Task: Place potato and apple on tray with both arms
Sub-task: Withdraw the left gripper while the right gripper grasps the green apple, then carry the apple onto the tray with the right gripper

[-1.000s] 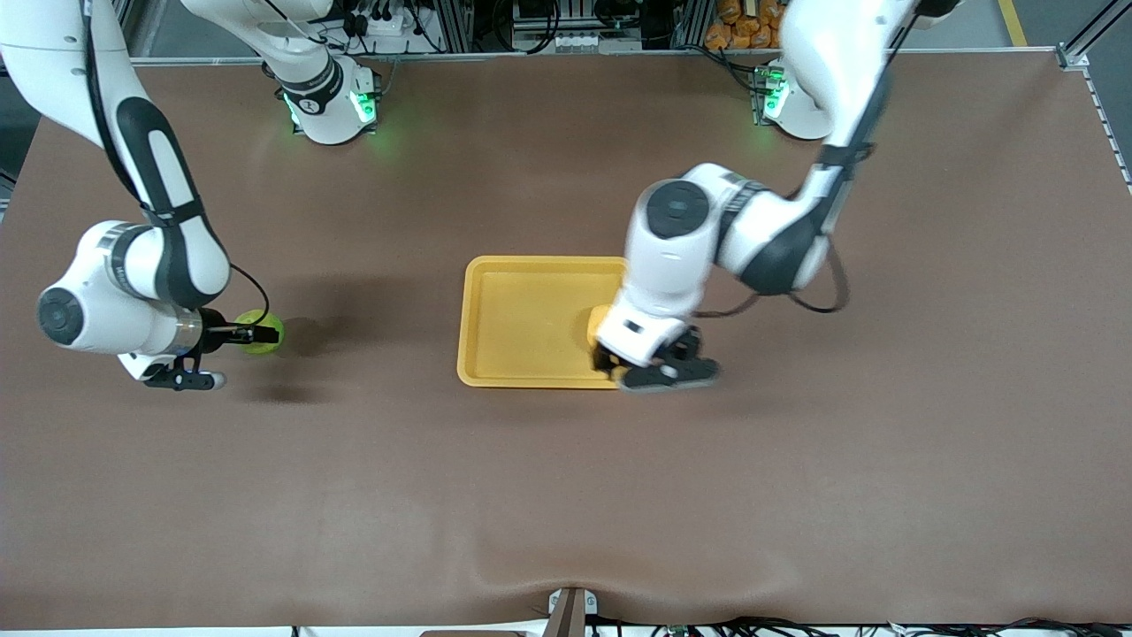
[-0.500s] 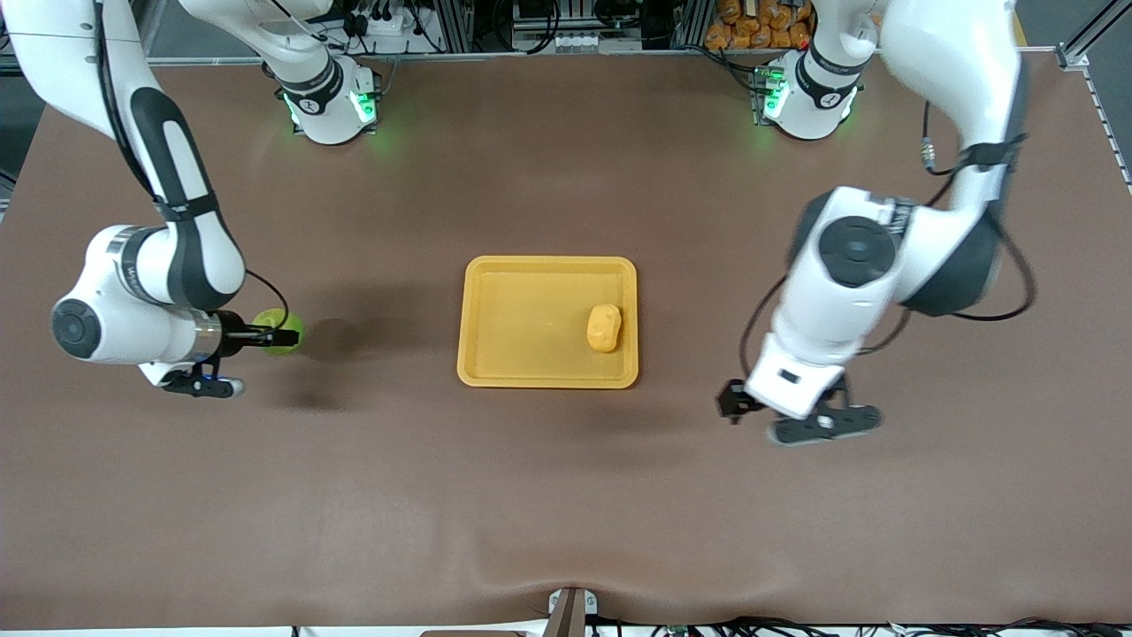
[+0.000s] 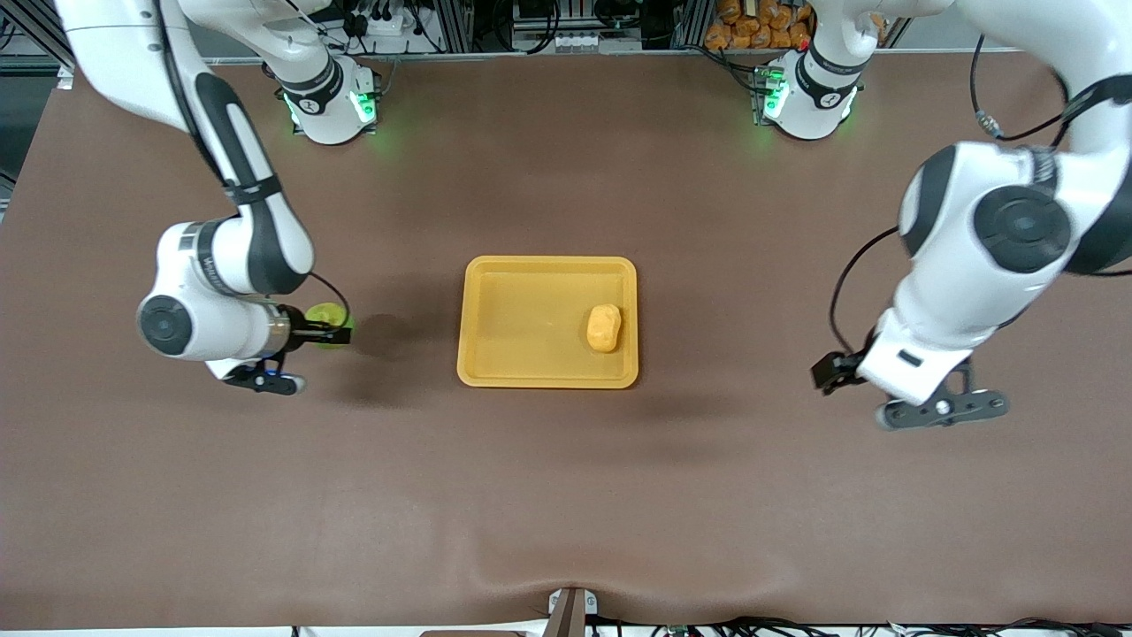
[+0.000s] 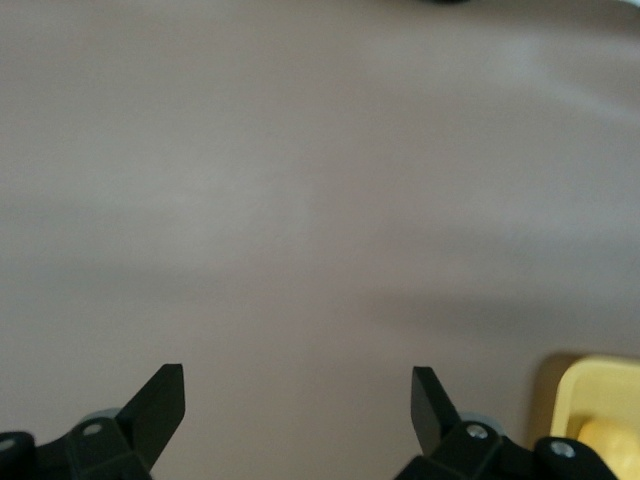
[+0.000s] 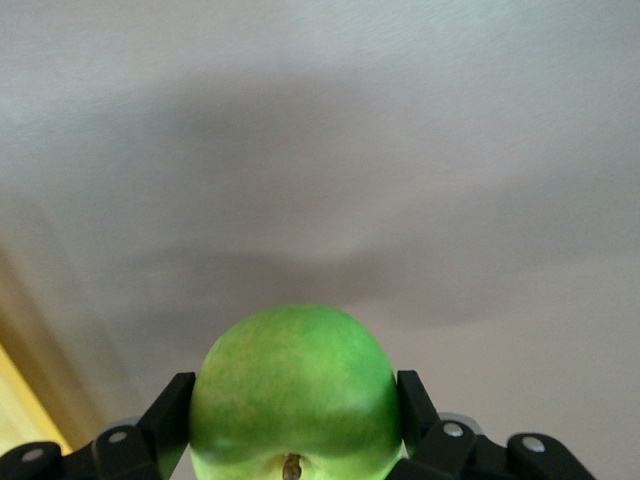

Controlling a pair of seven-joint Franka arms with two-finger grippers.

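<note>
Brown table [image 3: 566, 495] under yellow tray [image 3: 522, 318] with potato [image 3: 605, 327].

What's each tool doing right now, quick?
Left tool: open, empty, over bare table.
Right tool: shut on the apple, short of the tray.

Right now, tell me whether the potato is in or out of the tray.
In. The potato lies inside the tray, within its rim, toward the left arm's end.

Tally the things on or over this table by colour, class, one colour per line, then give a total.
Green: 1, the apple in the right claw
Yellow-orange: 2, the potato and the tray
Total: 3
</note>
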